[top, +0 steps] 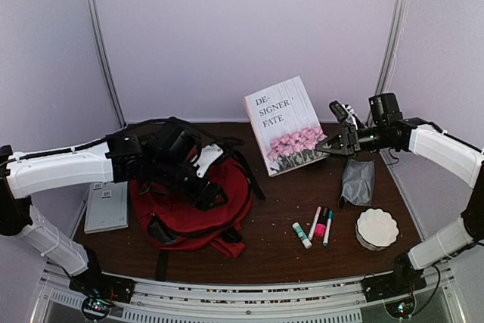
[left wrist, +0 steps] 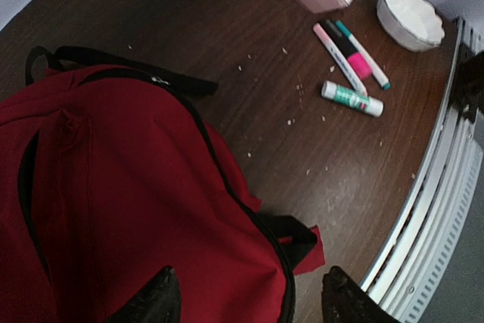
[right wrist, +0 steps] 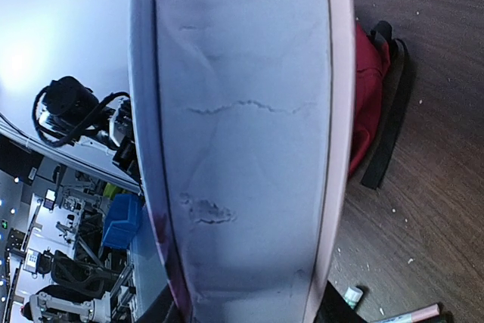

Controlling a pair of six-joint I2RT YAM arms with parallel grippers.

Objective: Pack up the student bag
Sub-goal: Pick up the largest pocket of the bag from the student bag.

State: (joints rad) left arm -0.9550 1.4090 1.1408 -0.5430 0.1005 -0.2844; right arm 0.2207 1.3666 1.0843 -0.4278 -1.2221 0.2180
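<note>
Working left first: pinch bag point(left wrist: 113, 187) rim just under left claw point(left wrist: 249, 302), lift, hold mouth open; then carry book point(top: 286, 122) across in right claw point(right wrist: 246, 312) and lower it spine-first, slowly, grip firm until inside. Left claw: spread wide, empty, hovering just above red fabric. Right claw: clamped on book's edge, touching nothing else; bag well off to its left.

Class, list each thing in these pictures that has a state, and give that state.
student bag: lying flat, not gripped
book: upright, held at its edge
left gripper: open above the bag
right gripper: shut on the book
markers: capped, lying flat
glue stick: capped, lying flat
grey pouch: lying flat
</note>
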